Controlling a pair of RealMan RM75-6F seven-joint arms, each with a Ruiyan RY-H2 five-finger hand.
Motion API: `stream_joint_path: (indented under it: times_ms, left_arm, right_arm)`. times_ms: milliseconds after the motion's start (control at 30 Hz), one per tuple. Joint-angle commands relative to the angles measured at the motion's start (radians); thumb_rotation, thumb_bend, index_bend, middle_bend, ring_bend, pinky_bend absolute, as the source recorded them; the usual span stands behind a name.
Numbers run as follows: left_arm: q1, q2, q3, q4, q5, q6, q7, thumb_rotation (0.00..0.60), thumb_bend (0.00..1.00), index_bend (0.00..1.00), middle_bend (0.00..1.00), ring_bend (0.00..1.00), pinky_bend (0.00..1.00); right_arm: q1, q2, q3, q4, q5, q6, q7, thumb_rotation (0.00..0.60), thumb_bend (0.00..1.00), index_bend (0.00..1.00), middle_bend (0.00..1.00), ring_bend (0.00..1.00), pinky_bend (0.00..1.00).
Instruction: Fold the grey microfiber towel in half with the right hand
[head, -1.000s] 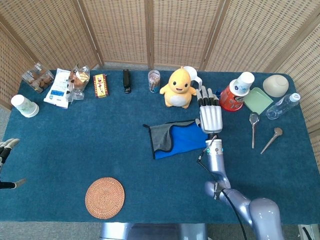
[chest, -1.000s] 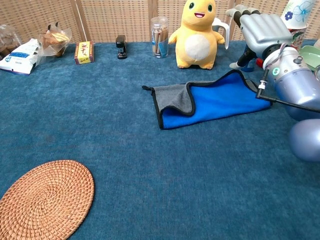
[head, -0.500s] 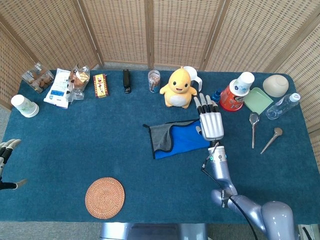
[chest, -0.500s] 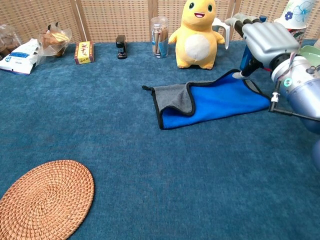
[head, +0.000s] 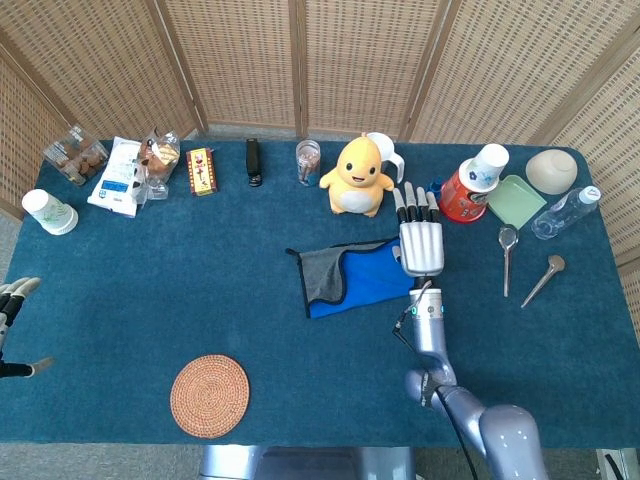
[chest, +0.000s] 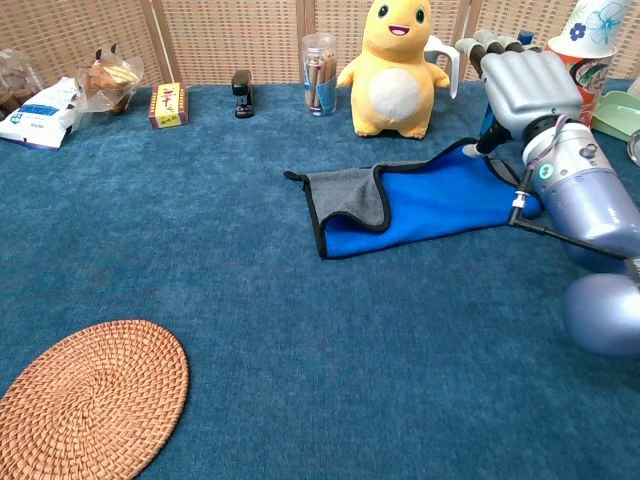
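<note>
Currently the right hand (head: 421, 245) hovers palm down at the right edge of the towel (head: 350, 277), its fingers (chest: 478, 45) straight and spread, holding nothing. Whether the thumb touches the cloth cannot be told. That towel lies mid-surface (head: 200, 280), blue face up with a grey flap folded over its left part. Only the left hand's fingers and thumb show, spread open and holding nothing. No writing is legible.

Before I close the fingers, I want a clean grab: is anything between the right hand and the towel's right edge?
Nothing visible. The right hand hangs at the towel's right edge; the plush toy stands behind, clear of it.
</note>
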Motion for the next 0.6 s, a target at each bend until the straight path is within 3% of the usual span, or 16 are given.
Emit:
stream_joint_path:
  times_ms: [33,600]
  left_arm:
    - [-0.001,0.000,0.000,0.002,-0.003,-0.002,-0.001,0.600,0.10,0.00,0.00,0.00,0.00]
    - [-0.009,-0.005,-0.003,0.003,-0.025,-0.012,0.012,0.600,0.10,0.00,0.00,0.00,0.00]
  right_arm:
    - [0.026,-0.038,0.019,0.058,0.015,-0.019,0.023,0.600,0.07,0.00,0.00,0.00,0.15]
    - [0.122,-0.110,0.105,0.156,0.090,-0.060,0.021,0.600,0.05,0.00,0.00,0.00,0.14]
